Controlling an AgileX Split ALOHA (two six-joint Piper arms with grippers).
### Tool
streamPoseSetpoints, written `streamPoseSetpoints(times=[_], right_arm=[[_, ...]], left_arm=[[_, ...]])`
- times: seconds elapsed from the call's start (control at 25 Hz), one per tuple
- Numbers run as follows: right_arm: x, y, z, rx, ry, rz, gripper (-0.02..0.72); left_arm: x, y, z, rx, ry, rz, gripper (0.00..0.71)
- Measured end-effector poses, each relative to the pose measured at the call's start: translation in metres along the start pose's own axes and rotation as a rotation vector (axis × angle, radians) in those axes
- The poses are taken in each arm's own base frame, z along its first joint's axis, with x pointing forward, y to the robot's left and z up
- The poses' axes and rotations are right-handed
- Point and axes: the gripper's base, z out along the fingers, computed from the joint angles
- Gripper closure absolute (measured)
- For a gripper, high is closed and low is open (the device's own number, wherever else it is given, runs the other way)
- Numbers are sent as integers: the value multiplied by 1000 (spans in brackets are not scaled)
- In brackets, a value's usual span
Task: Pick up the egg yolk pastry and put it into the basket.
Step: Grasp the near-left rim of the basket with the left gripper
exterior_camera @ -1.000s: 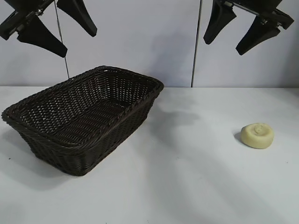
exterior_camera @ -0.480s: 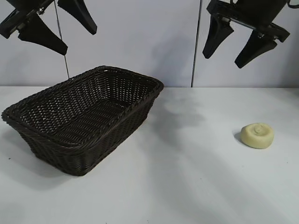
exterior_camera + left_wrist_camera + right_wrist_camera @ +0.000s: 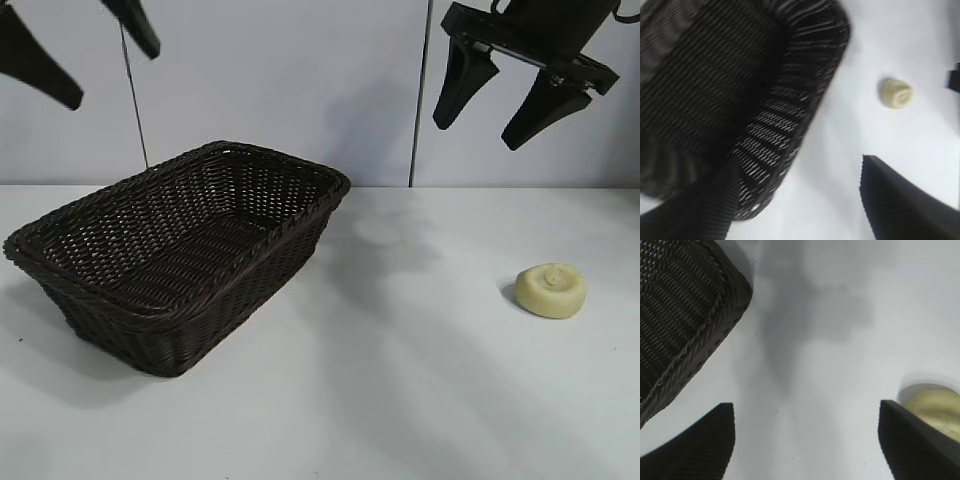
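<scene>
The pale yellow egg yolk pastry point(image 3: 551, 290) lies on the white table at the right; it also shows in the left wrist view point(image 3: 896, 93) and partly behind a finger in the right wrist view point(image 3: 935, 407). The dark brown wicker basket point(image 3: 150, 300) stands at the left, empty; its rim also shows in the left wrist view point(image 3: 810, 95) and the right wrist view point(image 3: 715, 320). My right gripper point(image 3: 483, 136) hangs open high above the table, up and left of the pastry. My left gripper point(image 3: 110, 78) is open, high above the basket's far left.
The white table point(image 3: 400, 400) runs to a pale wall behind. Two thin vertical poles point(image 3: 421, 90) stand against the wall.
My right gripper came down a little and then held. My left gripper rose and moved left, now partly out of the top of the exterior view. Pastry and basket have not moved.
</scene>
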Motion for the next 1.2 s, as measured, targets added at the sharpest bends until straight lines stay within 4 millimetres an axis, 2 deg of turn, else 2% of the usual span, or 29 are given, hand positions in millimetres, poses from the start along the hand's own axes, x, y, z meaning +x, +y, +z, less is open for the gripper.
streamPoseSetpoints(times=[0.24, 0.36, 0.48, 0.84, 1.2], right_arm=[[0, 0, 0, 0, -1, 0, 134], [0, 0, 0, -1, 2, 0, 134], [0, 0, 0, -1, 2, 0, 134], [0, 0, 0, -1, 2, 0, 134], [0, 0, 0, -1, 2, 0, 134]], left_arm=[[45, 35, 13, -125, 41, -143, 213], [54, 45, 24, -139, 32, -224, 213], [56, 49, 30, -137, 3, -280, 213], [48, 47, 30, -98, -89, -461, 213], [47, 48, 30, -98, -110, -480, 213]])
